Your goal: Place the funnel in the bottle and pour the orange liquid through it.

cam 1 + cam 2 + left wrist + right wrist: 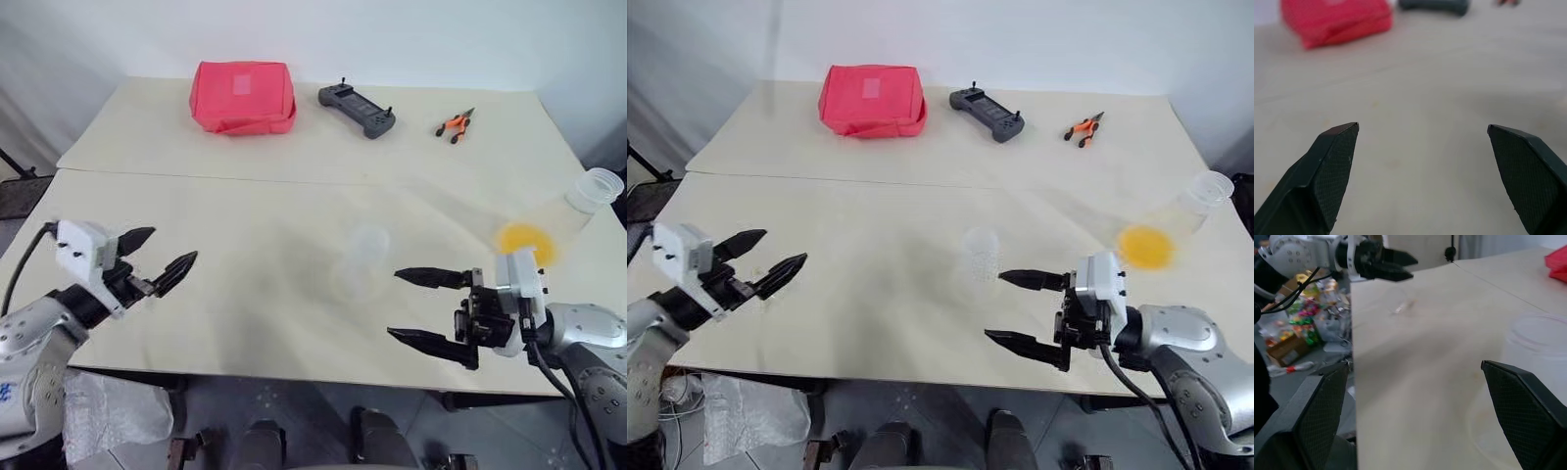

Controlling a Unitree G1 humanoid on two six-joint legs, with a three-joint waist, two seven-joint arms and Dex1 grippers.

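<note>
1 bottle (pixel 982 253), 1 red pouch (pixel 243 96), 1 pliers (pixel 456 123).

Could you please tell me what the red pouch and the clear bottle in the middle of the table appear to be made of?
Red rectangular pouch: seemingly soft matte fabric, judging by its creased, sagging edges. Clear conical bottle: see-through and colourless, probably plastic, though glass cannot be ruled out.

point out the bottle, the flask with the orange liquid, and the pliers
bottle (pixel 981 252), right eye view, on its clear neck.
flask with the orange liquid (pixel 1211 189), right eye view, on its ribbed neck rim; orange liquid (pixel 1145 247) glows lower down.
pliers (pixel 455 124), left eye view, on the orange handles.
</note>
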